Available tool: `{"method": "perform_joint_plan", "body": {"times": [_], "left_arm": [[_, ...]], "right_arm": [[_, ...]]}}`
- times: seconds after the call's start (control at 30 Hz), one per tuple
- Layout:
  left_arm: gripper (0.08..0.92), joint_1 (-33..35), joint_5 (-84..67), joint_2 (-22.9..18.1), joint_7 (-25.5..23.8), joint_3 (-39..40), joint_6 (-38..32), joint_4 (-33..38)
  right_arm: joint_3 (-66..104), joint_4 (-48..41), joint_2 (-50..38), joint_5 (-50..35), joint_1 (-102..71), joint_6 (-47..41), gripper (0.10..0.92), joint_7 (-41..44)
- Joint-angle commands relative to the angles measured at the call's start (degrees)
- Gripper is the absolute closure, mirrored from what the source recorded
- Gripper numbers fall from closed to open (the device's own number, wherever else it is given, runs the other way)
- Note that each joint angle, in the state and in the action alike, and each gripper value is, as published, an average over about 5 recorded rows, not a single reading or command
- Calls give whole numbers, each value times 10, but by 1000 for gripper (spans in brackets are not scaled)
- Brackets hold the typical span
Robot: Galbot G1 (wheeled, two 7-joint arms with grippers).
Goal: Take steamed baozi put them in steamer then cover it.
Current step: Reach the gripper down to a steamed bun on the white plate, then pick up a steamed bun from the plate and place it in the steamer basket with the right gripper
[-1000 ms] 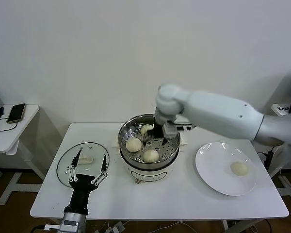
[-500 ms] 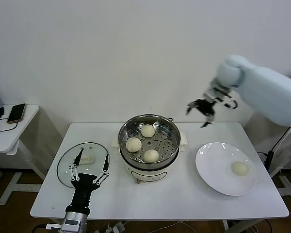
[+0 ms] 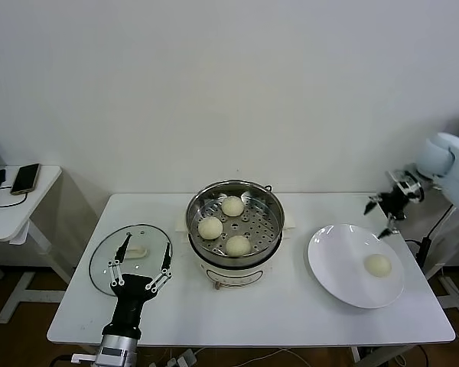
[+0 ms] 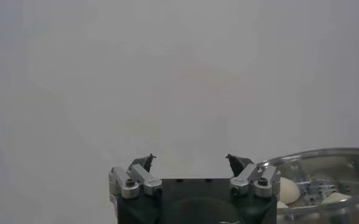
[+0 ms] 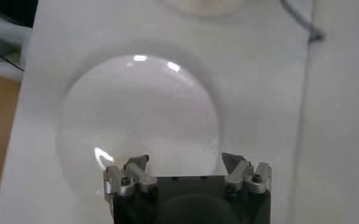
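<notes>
I read no brand or lettering anywhere. My right gripper (image 3: 384, 208) hangs wide open and empty above the white plate (image 3: 336, 271), which holds one baozi (image 3: 378, 264); three more (image 3: 232, 206) sit in the steamer (image 3: 234, 260). My left gripper (image 3: 141, 269), open and empty, waits over the cover (image 3: 103, 264) on the table (image 3: 275, 313).

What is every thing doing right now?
Steamer: uncovered, three baozi inside.
Cover: off, flat on the table.
Last baozi: alone on the plate.
Left claw: open, empty, over the cover.
Right claw: open, empty, above the plate's far edge.
</notes>
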State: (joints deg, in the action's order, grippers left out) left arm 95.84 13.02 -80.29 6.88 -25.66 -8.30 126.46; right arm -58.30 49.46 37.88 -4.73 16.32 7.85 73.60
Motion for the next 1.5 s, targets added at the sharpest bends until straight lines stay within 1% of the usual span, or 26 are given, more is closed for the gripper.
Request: {"method": "perform_joint_plan", "body": {"times": [0.03, 0.5, 0.8, 0.9, 1.07, 1.2, 1.3, 1.5], "left_arm": [[177, 2, 1, -1, 0, 0, 0, 0], [177, 4, -1, -2, 0, -4, -1, -1], [177, 2, -3, -2, 2, -7, -2, -3], [177, 2, -2, -3, 2, -5, -1, -3], [177, 0, -2, -4, 1, -2, 0, -4], [177, -3, -1, -4, 1, 1, 2, -4], [177, -6, -2, -3, 1, 2, 3, -4], [177, -8, -3, 0, 1, 2, 4, -3]], "right_arm": [[43, -46, -12, 36, -127, -10, 203, -39], [57, -84, 31, 39, -142, -1, 203, -75], [52, -79, 36, 45, -138, -2, 203, -69], [47, -69, 30, 47, -128, -5, 222, -62], [26, -37, 18, 44, -85, -11, 306, -55], [-1, 1, 14, 34, -19, -16, 333, -30], [-48, 26, 21, 6, 51, -22, 341, 3], [-176, 96, 74, -124, 222, -70, 346, 67]]}}
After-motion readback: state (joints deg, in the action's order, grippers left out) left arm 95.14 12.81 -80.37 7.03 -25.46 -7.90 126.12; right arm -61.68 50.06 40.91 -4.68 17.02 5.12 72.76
